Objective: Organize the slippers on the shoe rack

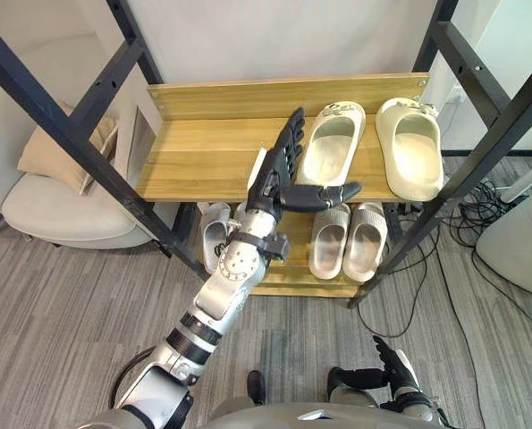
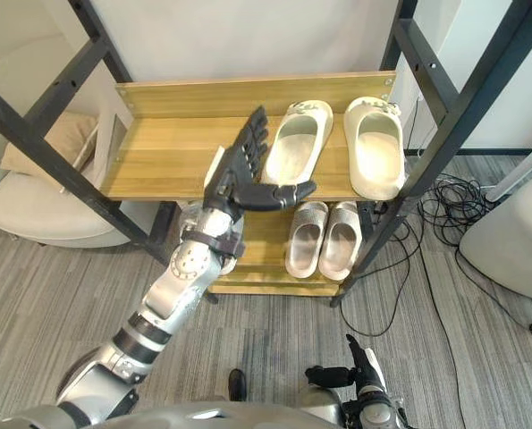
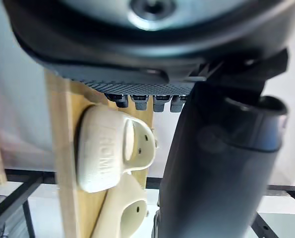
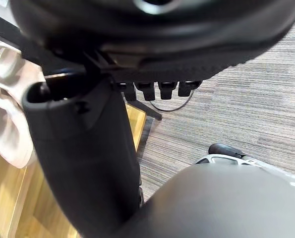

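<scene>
We note right hand (image 1: 396, 371) lowest, well short of shoe rack (image 1: 203, 152), fingers relaxed. Left hand (image 1: 279, 174) over rack's top shelf, fingers straight, holding nothing. Nearest cream slipper (image 1: 331, 143) just right of those fingers, long axis front-to-back on rack. Left hand nearer, we judge.

The left arm (image 1: 219, 295) stretches up and forward, holding the left hand (image 1: 281, 174) over the shoe rack's (image 1: 203, 152) top shelf, fingers straight, thumb out sideways, empty. The right hand (image 1: 396, 371) hangs low, well in front of the rack, fingers relaxed.
</scene>
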Controlling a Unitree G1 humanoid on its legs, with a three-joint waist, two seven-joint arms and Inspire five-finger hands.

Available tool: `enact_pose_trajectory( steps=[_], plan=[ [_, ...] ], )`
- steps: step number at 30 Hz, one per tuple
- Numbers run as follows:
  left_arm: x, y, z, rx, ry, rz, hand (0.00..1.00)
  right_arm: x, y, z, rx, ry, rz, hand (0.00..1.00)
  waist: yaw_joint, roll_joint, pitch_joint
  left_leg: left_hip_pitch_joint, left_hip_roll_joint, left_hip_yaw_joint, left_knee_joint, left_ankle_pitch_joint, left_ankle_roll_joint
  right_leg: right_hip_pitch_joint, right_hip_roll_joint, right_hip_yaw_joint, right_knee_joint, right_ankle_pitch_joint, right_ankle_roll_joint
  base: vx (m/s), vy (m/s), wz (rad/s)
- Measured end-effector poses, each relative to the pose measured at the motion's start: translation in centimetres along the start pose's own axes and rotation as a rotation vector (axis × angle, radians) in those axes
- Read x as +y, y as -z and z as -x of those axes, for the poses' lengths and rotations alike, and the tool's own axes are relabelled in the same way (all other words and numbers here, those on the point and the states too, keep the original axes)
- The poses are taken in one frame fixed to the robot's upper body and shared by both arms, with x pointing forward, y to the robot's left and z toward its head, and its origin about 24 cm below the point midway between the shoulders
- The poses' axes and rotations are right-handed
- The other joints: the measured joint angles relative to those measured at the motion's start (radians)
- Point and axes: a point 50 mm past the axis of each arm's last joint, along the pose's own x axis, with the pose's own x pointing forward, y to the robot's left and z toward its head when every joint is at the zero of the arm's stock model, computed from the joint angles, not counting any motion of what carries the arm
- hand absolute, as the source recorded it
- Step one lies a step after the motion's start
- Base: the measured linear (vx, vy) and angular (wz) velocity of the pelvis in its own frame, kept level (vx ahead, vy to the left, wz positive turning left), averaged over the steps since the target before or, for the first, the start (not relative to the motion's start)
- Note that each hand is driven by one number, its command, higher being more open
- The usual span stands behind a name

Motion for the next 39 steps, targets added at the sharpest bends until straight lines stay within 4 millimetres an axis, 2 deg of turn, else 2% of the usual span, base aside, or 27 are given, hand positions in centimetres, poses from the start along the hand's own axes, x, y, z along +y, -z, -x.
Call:
enact_pose_trajectory(
  steps=[8,20,31,39],
  plan=[
    [-0.9,1.2,0.8,0.052,0.045,0.001,1.00,0.7,-0.1,-0.2,0.004,-0.024,0.022,1.00,0.009,-0.029,-0.016,0.000,0.001,-0.016,-0.003,0.010,0.001,0.008,0.000,-0.019,-0.004,0.001,0.001,-0.02,0.006,0.07],
    [-2.2,1.8,1.0,0.077,0.102,0.001,1.00,0.9,-0.3,-0.3,0.006,-0.029,0.022,1.00,0.015,-0.040,-0.022,0.003,-0.001,-0.020,-0.003,0.010,0.002,0.013,-0.002,-0.023,-0.005,0.002,0.002,0.00,0.000,0.00],
    [-3.7,2.0,-0.3,0.084,0.168,-0.030,1.00,1.0,-0.7,-0.5,-0.004,-0.030,0.018,1.00,0.015,-0.047,-0.019,0.004,-0.001,-0.017,-0.004,0.011,0.003,0.013,-0.003,-0.021,-0.005,0.004,0.005,0.00,0.000,0.00],
    [-4.2,2.0,-1.2,0.086,0.172,-0.045,1.00,1.2,-1.0,-0.6,-0.012,-0.032,0.014,1.00,0.001,-0.053,-0.015,0.005,0.000,-0.011,-0.004,0.011,0.003,0.011,-0.003,-0.017,-0.005,0.005,0.006,0.00,0.000,0.00]
  ],
)
